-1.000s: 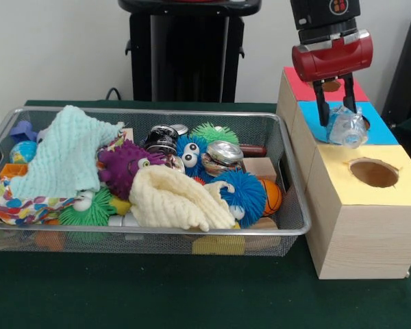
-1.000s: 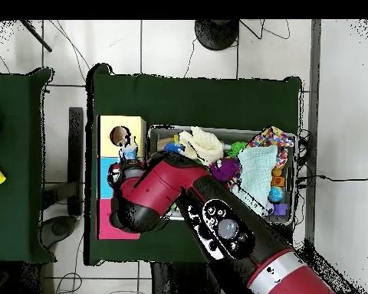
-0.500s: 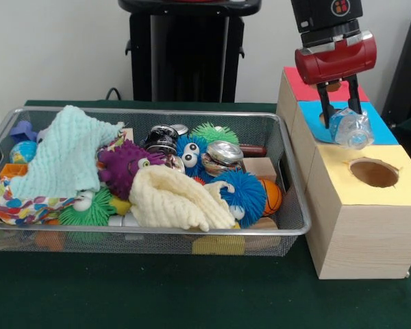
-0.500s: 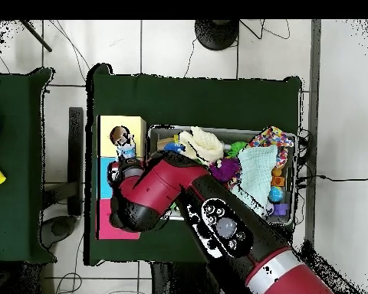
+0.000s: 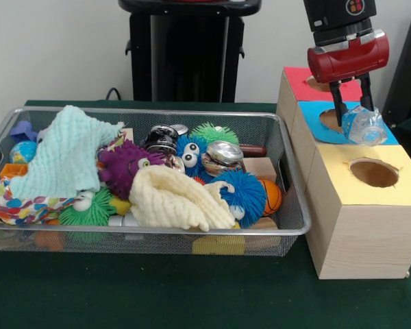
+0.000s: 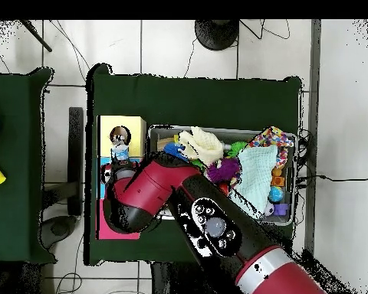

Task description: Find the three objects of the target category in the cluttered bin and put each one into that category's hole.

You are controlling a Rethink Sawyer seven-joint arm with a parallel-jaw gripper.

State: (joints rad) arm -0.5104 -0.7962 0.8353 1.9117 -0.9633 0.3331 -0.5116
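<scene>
Front view: tool (image 5: 353, 113) clamped on clear bottle (image 5: 364, 127) above blue box (image 5: 308, 122).

Place: a robot test room or lab, not a home.
Floor: pale square tiles with loose black cables around the green-covered table (image 6: 195, 92).
Rig: black robot pedestal (image 5: 185, 51) behind the table, against a plain white wall.
Setup: wooden sorting box with red, blue and yellow tops (image 5: 356, 226) just beside the silver wire-mesh bin (image 5: 288, 229) of toys.
Neighbour: a second green-covered table (image 6: 14, 230) stands apart, across a strip of floor.
</scene>
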